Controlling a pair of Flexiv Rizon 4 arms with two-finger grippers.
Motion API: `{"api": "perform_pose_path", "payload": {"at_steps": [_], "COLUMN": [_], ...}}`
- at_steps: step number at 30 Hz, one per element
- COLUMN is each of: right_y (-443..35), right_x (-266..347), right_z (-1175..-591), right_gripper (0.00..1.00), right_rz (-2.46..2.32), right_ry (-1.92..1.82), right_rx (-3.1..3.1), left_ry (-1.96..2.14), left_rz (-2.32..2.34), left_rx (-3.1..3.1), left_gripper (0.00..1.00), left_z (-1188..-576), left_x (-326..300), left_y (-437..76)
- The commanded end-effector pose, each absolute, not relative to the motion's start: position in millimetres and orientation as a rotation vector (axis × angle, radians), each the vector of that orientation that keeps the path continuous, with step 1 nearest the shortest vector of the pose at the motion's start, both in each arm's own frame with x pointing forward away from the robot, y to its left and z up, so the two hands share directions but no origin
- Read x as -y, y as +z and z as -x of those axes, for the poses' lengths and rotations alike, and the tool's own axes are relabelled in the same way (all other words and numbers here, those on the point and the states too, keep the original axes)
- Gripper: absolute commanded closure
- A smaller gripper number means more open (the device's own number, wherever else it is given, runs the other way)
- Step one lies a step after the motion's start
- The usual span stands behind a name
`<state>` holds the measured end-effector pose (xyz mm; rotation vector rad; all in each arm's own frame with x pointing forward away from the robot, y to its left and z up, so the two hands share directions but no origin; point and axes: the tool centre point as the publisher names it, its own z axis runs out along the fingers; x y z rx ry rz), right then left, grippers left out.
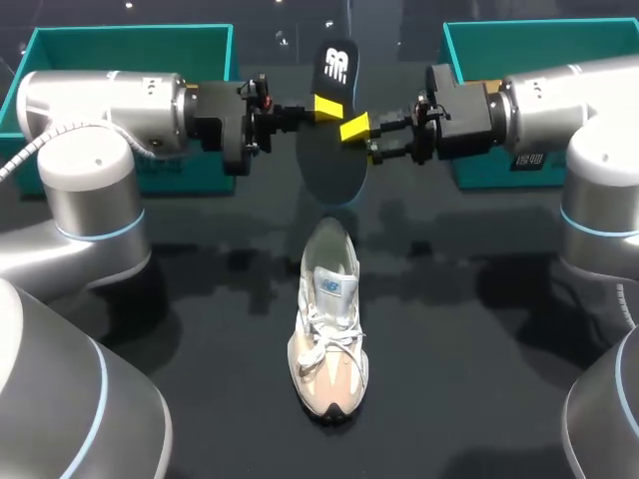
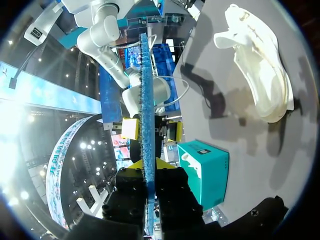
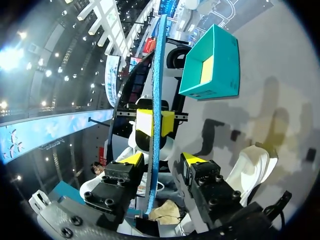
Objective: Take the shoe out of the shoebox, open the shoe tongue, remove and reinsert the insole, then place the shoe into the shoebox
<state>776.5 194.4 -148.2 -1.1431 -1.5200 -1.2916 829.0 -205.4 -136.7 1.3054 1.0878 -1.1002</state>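
Head view: my left gripper (image 1: pixel 323 108) is clamped on the insole (image 1: pixel 329 165), held flat beyond the shoe's heel; my right gripper (image 1: pixel 355 129) seems spread around it, not pinching.

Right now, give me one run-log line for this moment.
stage: insole out | insole: aloft, left gripper shut on it | right gripper: open around it | shoe: upright on table

Black table (image 1: pixel 449 329) — shoe (image 1: pixel 329 319), left box (image 1: pixel 120 50), right box (image 1: pixel 539 45).
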Motion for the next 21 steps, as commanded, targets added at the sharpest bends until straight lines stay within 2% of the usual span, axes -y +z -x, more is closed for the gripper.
{"api": "perform_pose_path", "payload": {"at_steps": [1,21], "right_y": [-149.3,-144.6], "right_x": [-198.8,-206.0], "right_z": [-780.7,-779.9], "right_gripper": [0.55,0.61], "right_rz": [1.137,1.111], "right_ry": [-1.285,-1.305], "right_rx": [1.525,1.537], "left_ry": [-1.101,-1.09], "left_rz": [-1.306,-1.299], "left_rx": [-1.084,-1.089], "left_gripper": [1.0,1.0], "left_z": [-831.1,-830.1], "left_x": [209.0,210.6], "left_y": [-138.7,-140.5]}}
